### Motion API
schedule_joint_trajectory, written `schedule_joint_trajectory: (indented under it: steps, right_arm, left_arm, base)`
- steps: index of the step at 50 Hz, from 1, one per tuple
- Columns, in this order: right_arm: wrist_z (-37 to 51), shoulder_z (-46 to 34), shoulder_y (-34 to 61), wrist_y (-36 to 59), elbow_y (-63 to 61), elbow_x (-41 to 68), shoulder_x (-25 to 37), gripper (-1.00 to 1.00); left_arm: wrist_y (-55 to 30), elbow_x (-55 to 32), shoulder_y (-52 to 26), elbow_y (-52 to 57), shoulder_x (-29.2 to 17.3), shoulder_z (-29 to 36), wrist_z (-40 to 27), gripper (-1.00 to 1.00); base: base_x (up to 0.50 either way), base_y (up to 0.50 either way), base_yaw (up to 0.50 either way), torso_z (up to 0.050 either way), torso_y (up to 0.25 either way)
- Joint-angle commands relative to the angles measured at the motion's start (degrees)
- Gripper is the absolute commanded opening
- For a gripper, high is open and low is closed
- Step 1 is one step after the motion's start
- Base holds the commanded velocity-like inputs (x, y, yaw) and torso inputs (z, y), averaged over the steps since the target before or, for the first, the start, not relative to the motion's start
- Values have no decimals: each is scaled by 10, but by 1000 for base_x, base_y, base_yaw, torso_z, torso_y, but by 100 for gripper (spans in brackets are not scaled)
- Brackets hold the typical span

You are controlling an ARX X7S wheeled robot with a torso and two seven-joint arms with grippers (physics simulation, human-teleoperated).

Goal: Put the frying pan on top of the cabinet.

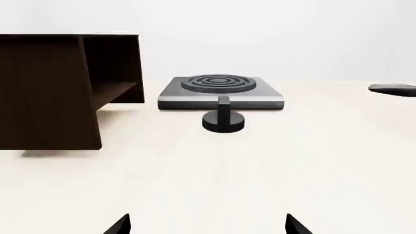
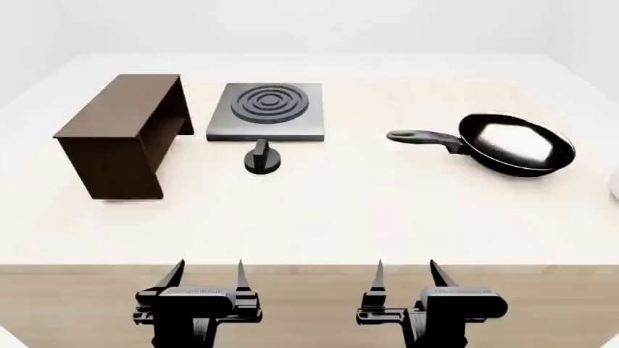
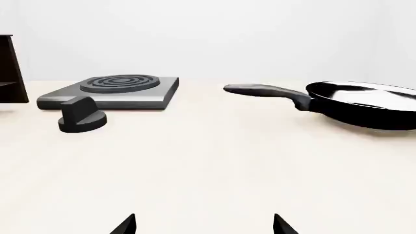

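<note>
Glossy black frying pan (image 2: 515, 145) at right of the head frame, bright reflection across its inside, long black handle pointing left and ending near frame centre; sitting flat on the pale table (image 2: 338, 210), well apart from everything else

Dark brown cabinet (image 2: 121, 134) at upper left, flat top bare, open side facing right toward the stove plate (image 2: 266, 110), inner shelf visible with nothing seen on it; grey stove plate with concentric rings just right of it, black knob (image 2: 262, 159) standing just in front of the plate

Down at the bottom edge, left gripper (image 2: 206, 274) and right gripper (image 2: 405, 274) both spread wide, holding nothing, hanging over the near table rim

Left wrist view: cabinet's open side and shelf up close, only a sliver of the pan's handle at the right edge, no pan bowl; right wrist view: pan with shiny interior at right, its bowl cut off by the frame edge, just a strip of the cabinet at the left edge
</note>
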Motion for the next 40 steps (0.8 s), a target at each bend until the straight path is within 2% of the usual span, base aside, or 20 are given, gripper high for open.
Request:
schedule_joint_trajectory:
  steps: [1,21,23,25,26,28,29,30,31,36,40]
  right_arm:
    - [12,-13,3,3,4,6,9,100]
    - [45,-45,3,7,-1,28,36,100]
    - [47,-44,-6,38,-49,34,41,100]
    - [37,-47,-12,116,-123,54,52,100]
    - [37,-54,-4,202,-195,58,63,100]
    - [42,-61,7,304,-274,58,73,100]
    - [47,-60,17,340,-301,58,76,100]
    - [45,-51,41,415,-359,77,79,100]
    - [49,-50,53,438,-374,78,81,100]
    - [49,-25,106,497,-383,97,80,100]
    - [64,-27,116,474,-343,82,78,100]
  left_arm:
    - [-8,-10,-2,0,-9,11,-9,100]
    - [-19,-34,-1,14,-38,43,-38,100]
    - [-65,-34,0,58,-43,44,-44,100]
    - [-116,-21,-4,108,-52,51,-50,100]
    - [-202,-15,-20,178,-62,55,-49,100]
    - [-340,-22,-51,249,-74,64,-34,100]
    - [-375,-30,-63,274,-73,59,-33,100]
    - [-417,-32,-82,304,-70,54,-39,100]
    - [-479,-31,-106,334,-78,66,-34,100]
    - [-563,-73,-147,391,-63,37,-17,100]
    - [-524,-65,-143,360,-62,39,-25,100]
  base:
    - [0,0,0,0,0]
    - [0,0,0,0,0]
    - [0,0,0,0,0]
    - [0,0,0,0,0]
    - [0,0,0,0,0]
    - [0,0,0,0,0]
    - [0,0,0,0,0]
    - [0,0,0,0,0]
    - [0,0,0,0,0]
    - [0,0,0,0,0]
    - [0,0,0,0,0]
